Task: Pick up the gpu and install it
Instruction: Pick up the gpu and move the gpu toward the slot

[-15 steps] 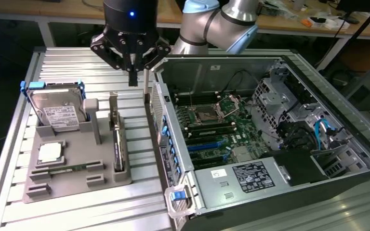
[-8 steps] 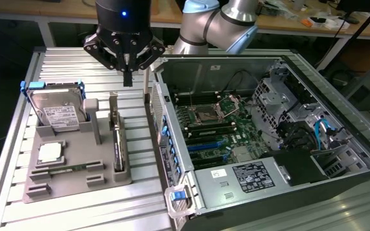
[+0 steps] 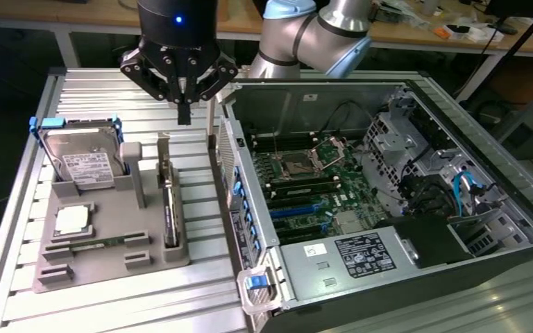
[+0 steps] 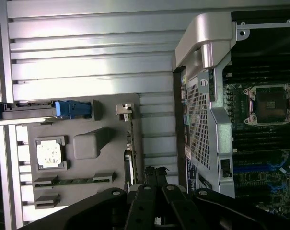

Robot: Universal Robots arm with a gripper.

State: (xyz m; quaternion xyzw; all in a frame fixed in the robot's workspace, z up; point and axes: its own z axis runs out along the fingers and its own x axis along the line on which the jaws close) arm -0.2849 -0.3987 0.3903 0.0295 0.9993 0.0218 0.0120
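GPU (image 3: 167,208) stands on edge in the grey tray (image 3: 109,208), untouched. The fingers (image 3: 184,109), pinched shut and empty, hover near its far end and could strike it if lowered closed.

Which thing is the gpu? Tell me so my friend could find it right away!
Find the open computer case, then the gray tray beside it, on the exterior view's left. The gpu is the thin card standing on its edge along the tray's side nearest the case. The hard drive has a white label, the memory stick stands on edge in its holders, and the processor lies flat.
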